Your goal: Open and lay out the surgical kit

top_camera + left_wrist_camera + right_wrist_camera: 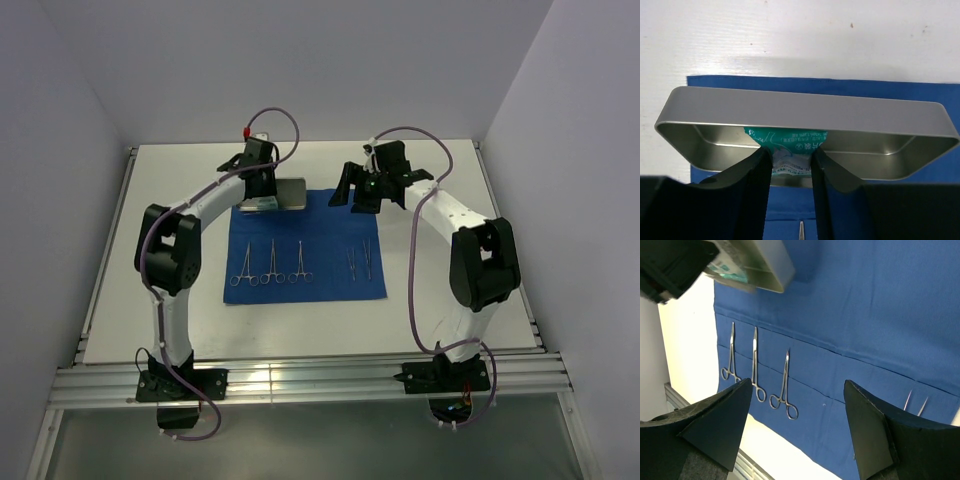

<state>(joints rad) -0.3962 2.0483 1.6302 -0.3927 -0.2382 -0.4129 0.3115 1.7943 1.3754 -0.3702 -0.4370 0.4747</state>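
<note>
Our left gripper (790, 159) holds the steel tray (800, 107) raised and tilted over the far edge of the blue cloth (330, 285) and pinches the tray's near wall together with the white-green packet (789, 142) between its fingers. Our right gripper (797, 385) hangs open and empty above the cloth.

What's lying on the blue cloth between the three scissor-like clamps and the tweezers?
Nothing. Only bare blue cloth separates the clamps from the tweezers, as the top view shows.
</note>
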